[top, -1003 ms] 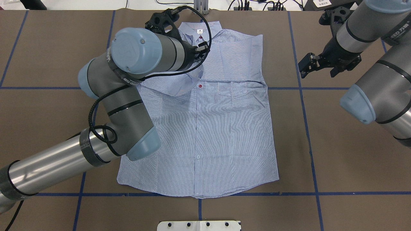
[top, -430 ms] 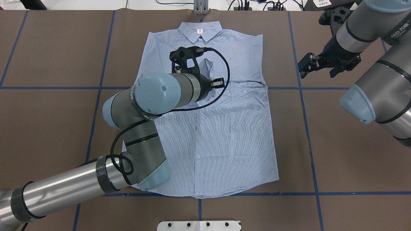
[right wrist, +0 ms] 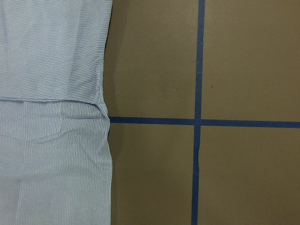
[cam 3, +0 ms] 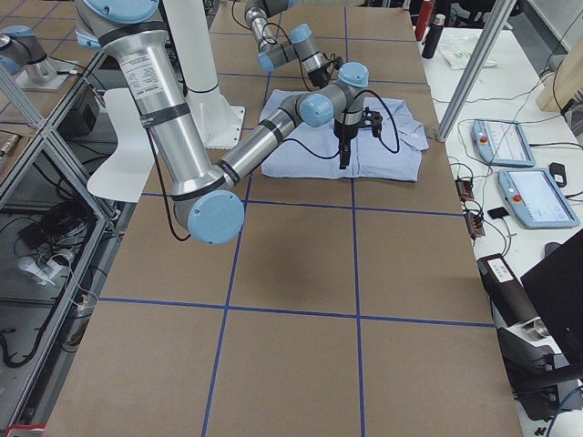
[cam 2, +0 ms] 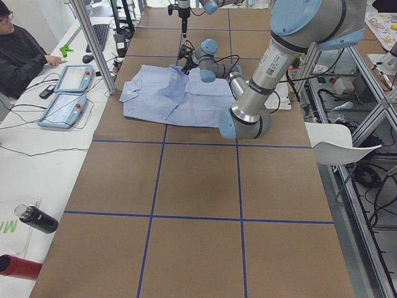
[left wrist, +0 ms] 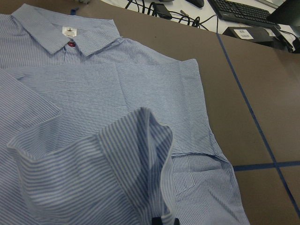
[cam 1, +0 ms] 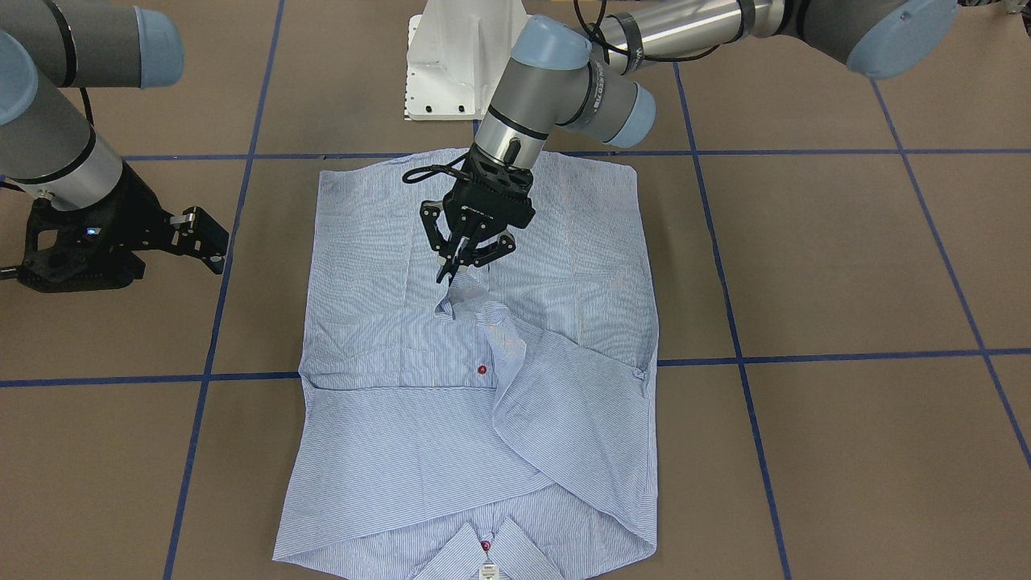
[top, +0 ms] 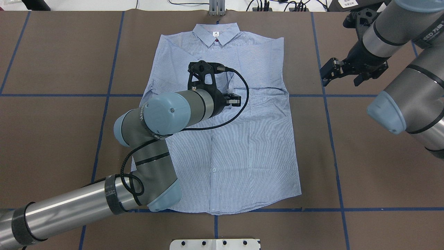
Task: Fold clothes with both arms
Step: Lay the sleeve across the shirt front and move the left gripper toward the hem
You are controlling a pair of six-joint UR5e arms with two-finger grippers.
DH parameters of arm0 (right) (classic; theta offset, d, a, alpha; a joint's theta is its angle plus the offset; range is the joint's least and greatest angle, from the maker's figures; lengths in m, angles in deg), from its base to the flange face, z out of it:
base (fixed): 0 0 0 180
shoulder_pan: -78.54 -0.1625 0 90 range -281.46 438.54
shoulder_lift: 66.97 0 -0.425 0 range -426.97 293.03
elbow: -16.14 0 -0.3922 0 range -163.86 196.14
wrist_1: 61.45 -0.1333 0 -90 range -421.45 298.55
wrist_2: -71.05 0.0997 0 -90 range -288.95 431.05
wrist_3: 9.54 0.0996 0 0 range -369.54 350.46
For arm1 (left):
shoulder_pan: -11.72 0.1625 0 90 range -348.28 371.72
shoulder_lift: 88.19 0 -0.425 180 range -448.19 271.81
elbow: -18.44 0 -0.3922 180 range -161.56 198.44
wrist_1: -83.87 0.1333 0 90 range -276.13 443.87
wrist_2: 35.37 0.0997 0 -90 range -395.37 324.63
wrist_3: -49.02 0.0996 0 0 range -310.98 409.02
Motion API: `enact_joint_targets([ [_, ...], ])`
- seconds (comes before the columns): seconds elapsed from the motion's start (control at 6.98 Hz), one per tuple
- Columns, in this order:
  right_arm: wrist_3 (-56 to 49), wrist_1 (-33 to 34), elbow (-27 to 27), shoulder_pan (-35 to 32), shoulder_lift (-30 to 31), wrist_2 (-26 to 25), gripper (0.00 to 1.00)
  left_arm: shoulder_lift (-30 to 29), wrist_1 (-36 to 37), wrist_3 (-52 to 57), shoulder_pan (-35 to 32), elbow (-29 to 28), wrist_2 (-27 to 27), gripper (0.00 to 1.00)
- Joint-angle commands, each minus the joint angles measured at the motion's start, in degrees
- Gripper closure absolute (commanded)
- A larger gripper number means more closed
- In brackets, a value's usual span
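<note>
Lying lengthwise, shirt (top: pixel 242 156) points collar (top: pixel 215 34) away from base (cam 1: pixel 459 72); left gripper (cam 1: pixel 449 277) pinches sleeve (cam 1: pixel 556 387).

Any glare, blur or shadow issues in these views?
Overhead exterior: glare streak along the left arm, shirt evenly lit, stripes sharp. Left wrist-mounted: raised sleeve fold shades its own inside, slightly soft up close. Right wrist-mounted: flat light, tape lines crisp. Side views: shirt small, stripes not resolved.
</note>
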Motion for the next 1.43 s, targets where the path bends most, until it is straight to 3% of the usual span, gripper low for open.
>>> enact_joint_targets([
  [0.0, 0.1, 0.0, -0.1, 0.0, 0.0, 0.5, 0.0, 0.2, -7.5, 11.5, 0.1, -3.0, 0.5, 1.0],
  [0.57, 0.3, 0.0, -0.1, -0.6, 0.0, 1.6, 0.0, -0.6, -10.3, 18.9, 2.8, -3.3, 0.6, 1.0],
  [1.29, 0.6, 0.1, -0.2, -1.1, -0.1, 2.0, 0.0, -0.7, -10.3, 19.7, 4.6, -6.8, 3.0, 1.0],
])
